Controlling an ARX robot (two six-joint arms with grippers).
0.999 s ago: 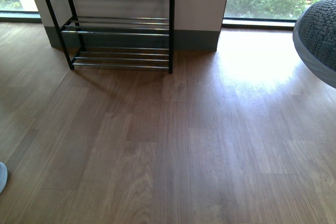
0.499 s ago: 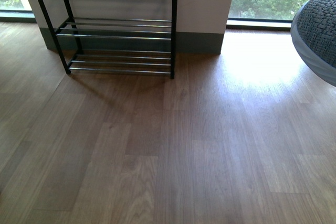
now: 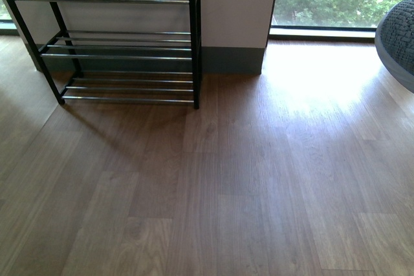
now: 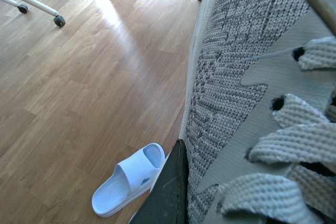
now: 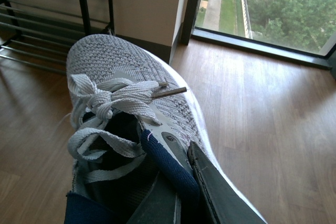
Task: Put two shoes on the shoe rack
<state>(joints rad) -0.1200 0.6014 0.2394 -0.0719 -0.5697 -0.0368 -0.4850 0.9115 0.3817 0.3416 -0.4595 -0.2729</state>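
The shoe rack (image 3: 116,43), a black frame with silver rod shelves, stands against the wall at the far left of the front view, and its shelves hold nothing that shows. My left gripper (image 4: 184,182) is shut on a grey knit sneaker (image 4: 236,77) that fills the right half of its view; one dark finger (image 4: 170,192) presses the sneaker's side. On the floor below lies a pale blue slide sandal (image 4: 131,179). My right gripper (image 5: 178,192) is shut on the collar of another grey knit sneaker (image 5: 121,66), toe towards the rack (image 5: 47,19). That sneaker's toe (image 3: 398,37) shows at the front view's right edge.
Wood plank floor (image 3: 226,179) stretches from me to the rack. Behind it are a pale wall with a dark skirting (image 3: 233,59) and floor-level windows (image 5: 262,9). A white leg with a castor (image 4: 59,21) stands on the floor in the left wrist view.
In the front view the rack has grown larger and slid left and down. The sneaker toe has shifted towards the right edge, and a pale shoe at the lower left has left the picture.
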